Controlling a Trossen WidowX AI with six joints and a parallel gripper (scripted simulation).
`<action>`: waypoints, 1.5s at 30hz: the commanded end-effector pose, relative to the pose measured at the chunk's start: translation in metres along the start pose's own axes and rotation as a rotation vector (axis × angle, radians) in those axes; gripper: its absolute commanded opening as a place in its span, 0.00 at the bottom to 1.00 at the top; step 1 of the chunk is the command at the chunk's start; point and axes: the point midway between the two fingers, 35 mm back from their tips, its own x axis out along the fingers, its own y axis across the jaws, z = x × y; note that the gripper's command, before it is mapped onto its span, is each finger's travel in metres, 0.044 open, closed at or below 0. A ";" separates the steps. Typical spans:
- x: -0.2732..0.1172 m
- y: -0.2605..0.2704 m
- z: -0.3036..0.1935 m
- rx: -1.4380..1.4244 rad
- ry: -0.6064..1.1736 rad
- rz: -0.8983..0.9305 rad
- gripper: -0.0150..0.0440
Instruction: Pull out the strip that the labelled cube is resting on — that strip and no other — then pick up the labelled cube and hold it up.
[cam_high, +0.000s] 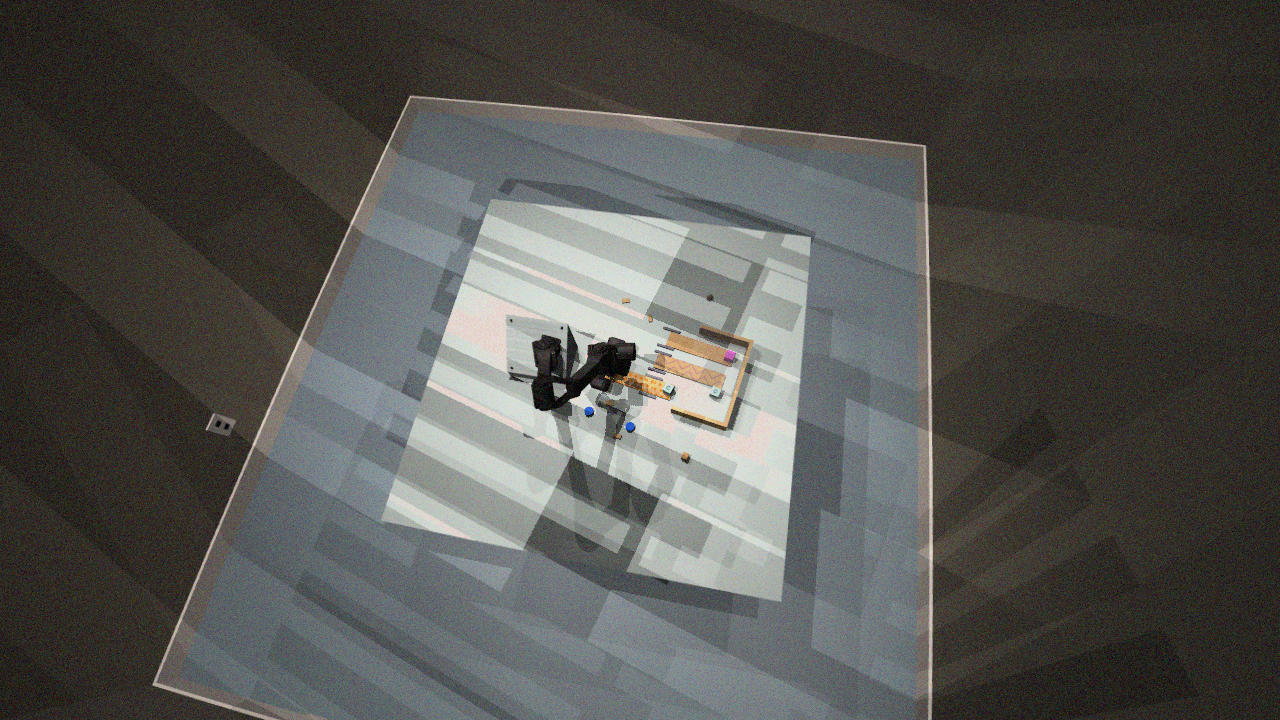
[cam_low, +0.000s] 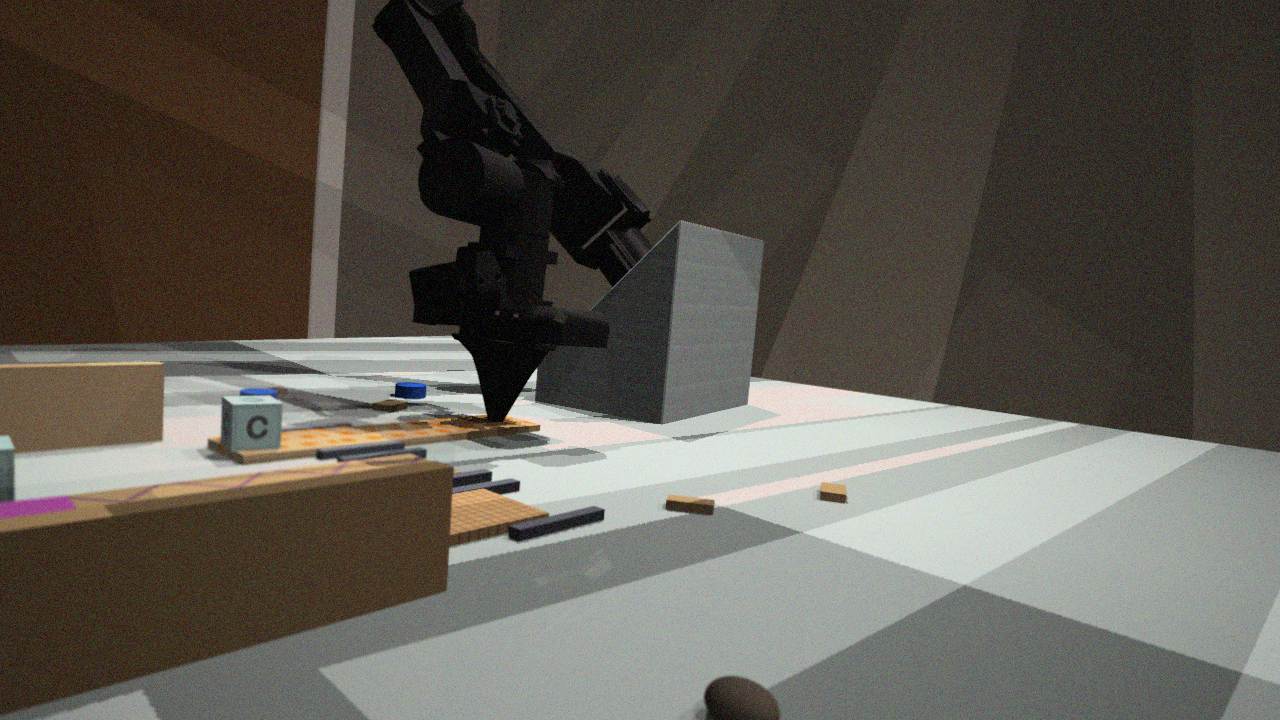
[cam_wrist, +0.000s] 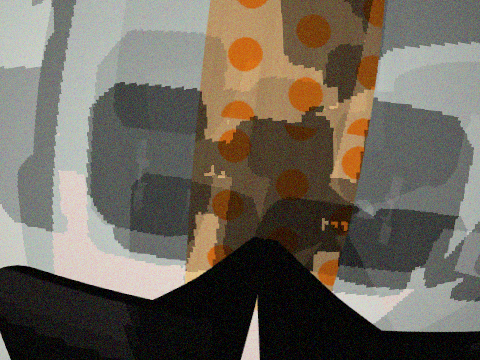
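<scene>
The pale cube marked C (cam_high: 668, 389) (cam_low: 251, 422) stands upright on the far end of the orange-dotted strip (cam_high: 640, 383) (cam_low: 358, 437) (cam_wrist: 260, 65). That strip lies flat, sticking out of the open side of the wooden enclosure toward the arm's base. My gripper (cam_low: 498, 419) (cam_wrist: 262, 250) is shut with nothing between its fingers. Its tips are down at the top of the dotted strip, near the end away from the cube. A zigzag strip (cam_high: 691, 369) and a grid-patterned strip (cam_high: 698, 346) (cam_low: 492, 514) lie beside each other in the enclosure.
A second pale cube (cam_high: 715, 393) and a magenta block (cam_high: 730, 356) are inside the wooden walls (cam_high: 738, 385) (cam_low: 223, 573). Dark rails (cam_low: 554, 522) flank the strips. Blue discs (cam_high: 588, 411) (cam_high: 630, 427), small wooden blocks (cam_low: 690, 504) (cam_low: 833, 492) and a brown ball (cam_low: 741, 696) lie around.
</scene>
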 end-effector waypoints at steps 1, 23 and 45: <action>0.005 -0.003 -0.018 -0.012 0.039 -0.002 0.25; 0.005 -0.003 -0.019 -0.012 0.040 -0.002 0.25; -0.025 0.002 -0.003 -0.007 0.025 0.004 0.25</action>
